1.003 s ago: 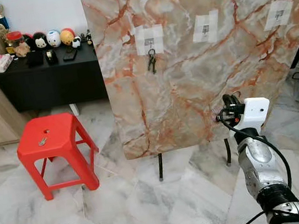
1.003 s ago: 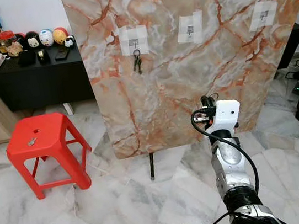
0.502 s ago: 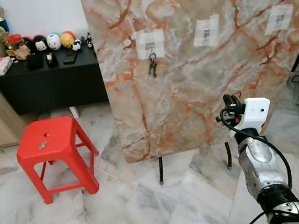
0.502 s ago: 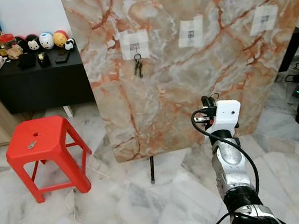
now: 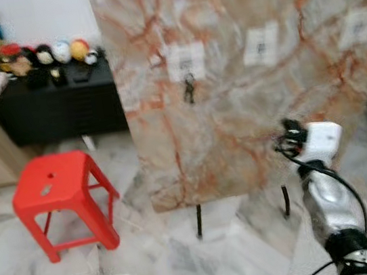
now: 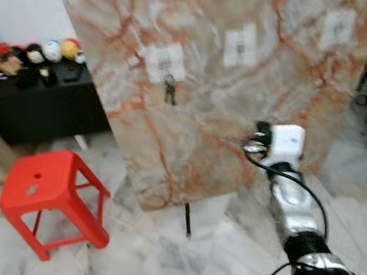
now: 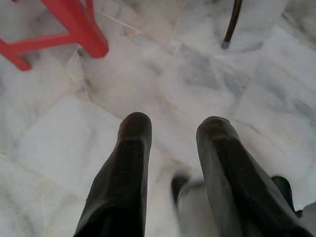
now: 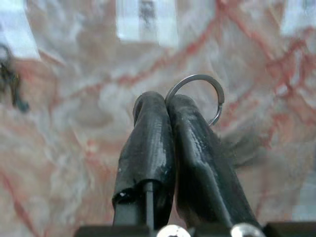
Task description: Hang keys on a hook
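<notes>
A marble board [image 5: 247, 101] stands upright ahead, with three taped hooks on it. A bunch of keys [image 5: 188, 89] hangs from the left hook. The middle hook [image 5: 260, 46] and the right hook [image 5: 357, 25] are bare. My right gripper [image 5: 291, 132] is raised in front of the board's lower right part. It is shut on a key ring [image 8: 207, 94], whose metal loop sticks out past the fingertips [image 8: 148, 106]. My left gripper [image 7: 170, 131] hangs low over the floor, open and holding nothing.
A red plastic stool [image 5: 50, 187] stands to the left with a small key [image 5: 45, 190] on its seat. A black cabinet [image 5: 55, 101] with figurines is against the back wall. The board's thin black legs [image 5: 199, 221] rest on the marble floor.
The whole picture has shifted and blurred, so the camera has moved. My right gripper stays raised with the ring, and the left arm still hangs low.
</notes>
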